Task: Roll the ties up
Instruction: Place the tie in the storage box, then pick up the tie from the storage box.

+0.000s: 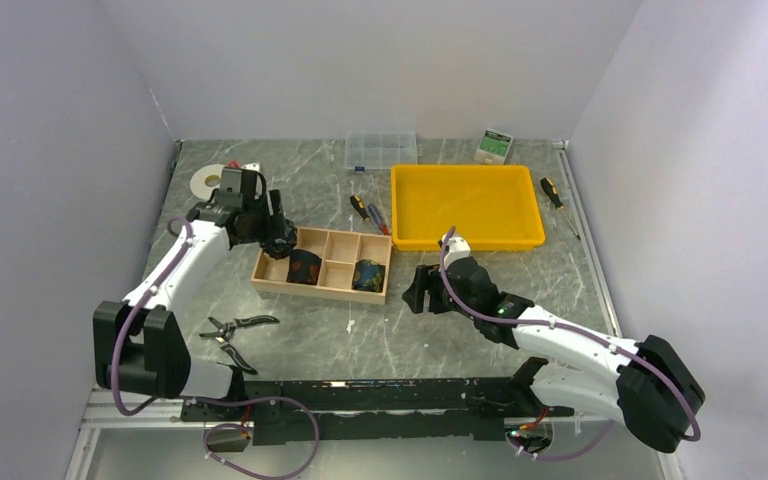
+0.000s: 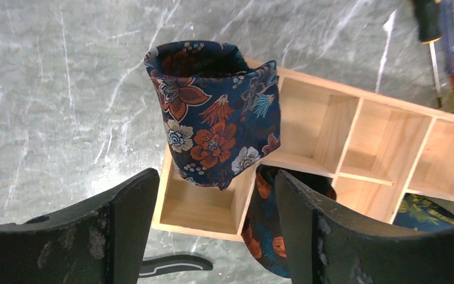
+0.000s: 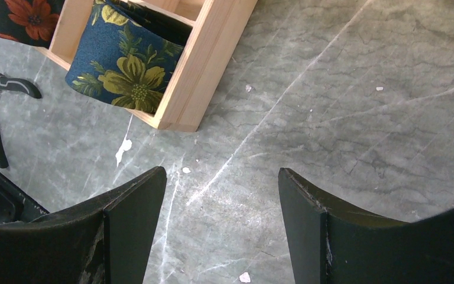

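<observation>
Rolled tie (image 2: 213,112): probably light, soft and springy, upright in the wooden tray's (image 2: 307,118) end compartment; pinch across its flanks; left gripper (image 2: 216,180) jaws wide, empty; right gripper (image 3: 221,174) jaws wide, empty, beside tray.

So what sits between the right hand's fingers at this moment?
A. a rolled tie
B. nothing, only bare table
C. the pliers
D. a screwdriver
B: the right hand is open over bare table, and the yellow-flowered rolled tie sits apart from it in the wooden tray.
</observation>
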You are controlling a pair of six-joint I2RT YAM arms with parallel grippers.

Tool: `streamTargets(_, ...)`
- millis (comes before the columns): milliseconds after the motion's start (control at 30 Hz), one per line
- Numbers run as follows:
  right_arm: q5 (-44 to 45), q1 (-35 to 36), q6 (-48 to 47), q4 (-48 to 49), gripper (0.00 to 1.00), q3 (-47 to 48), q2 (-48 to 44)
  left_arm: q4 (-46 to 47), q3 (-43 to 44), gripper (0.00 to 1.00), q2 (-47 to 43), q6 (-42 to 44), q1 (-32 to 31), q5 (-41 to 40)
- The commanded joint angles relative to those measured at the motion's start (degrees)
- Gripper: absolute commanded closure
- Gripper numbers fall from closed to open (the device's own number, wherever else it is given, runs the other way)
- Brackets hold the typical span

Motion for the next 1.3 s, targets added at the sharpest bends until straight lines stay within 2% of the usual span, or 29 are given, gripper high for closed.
streamTargets(0, 0.11, 0.18, 0.95, 1.68, 0.26, 2.27, 0.58, -4.01, 3.34, 0.22, 3.06, -0.16, 1.51, 1.41)
streamTargets(200, 0.25, 0.15, 1.01, 1.45, 0.26, 1.92, 0.24, 0.13, 2.13, 0.18, 5.29, -1.77, 8.73, 13.27)
streamTargets(433, 0.22, 0.18, 0.93, 1.18, 0.26, 1.92, 0.24, 6.49, 0.02, 0.21, 9.05, -2.5, 11.38, 24.93)
streamTargets(567, 0.19, 0.17, 1.02, 1.27, 0.26, 1.62, 0.22, 7.39, 0.26, 0.24, 11.59, -2.4, 11.45, 28.25)
streamTargets(800, 0.46, 0.23, 1.13, 1.44, 0.26, 1.49, 0.5, 7.14, 0.78, 0.38, 16.14, -1.94, 11.51, 31.87)
streamTargets(933, 0.6, 0.21, 1.03, 1.43, 0.26, 1.48, 0.56, 6.76, 0.23, 0.52, 17.33, -1.24, 11.52, 32.03)
streamTargets(1200, 0.84, 0.17, 1.0, 0.91, 0.26, 1.79, 0.26, 5.33, 0.96, 0.94, 13.26, -1.15, 11.47, 30.09)
streamTargets(1267, 1.07, 0.17, 0.91, 0.46, 0.26, 2.03, 0.03, 3.88, 1.95, 0.97, 11.05, -1.31, 11.51, 28.38)
